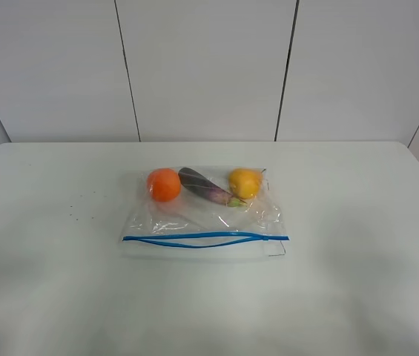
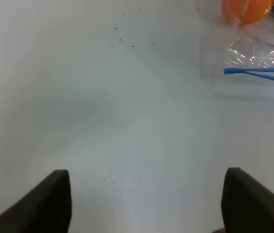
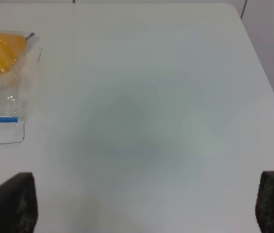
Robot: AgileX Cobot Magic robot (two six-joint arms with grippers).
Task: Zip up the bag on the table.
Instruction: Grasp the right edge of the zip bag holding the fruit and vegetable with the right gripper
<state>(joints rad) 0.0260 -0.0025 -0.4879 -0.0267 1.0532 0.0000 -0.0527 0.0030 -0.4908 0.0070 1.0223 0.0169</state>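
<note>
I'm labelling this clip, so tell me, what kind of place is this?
Probably a lab or test room rather than a kitchen: a plain white table, grey wall panels behind it, and a clear bag of produce laid out as a test item.

I see the bag (image 1: 202,219) is clear thin plastic, glossy & crinkly, w/ a smooth blue plastic zipper strip (image 1: 194,237). The table (image 1: 357,282) looks matt white, smooth.

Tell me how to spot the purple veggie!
Look at the big white table, then the clear plastic bag lying in its middle. Three things sit in a row inside; the eggplant lies between the orange and the lemon. It is the only long, dark purple one.
</note>
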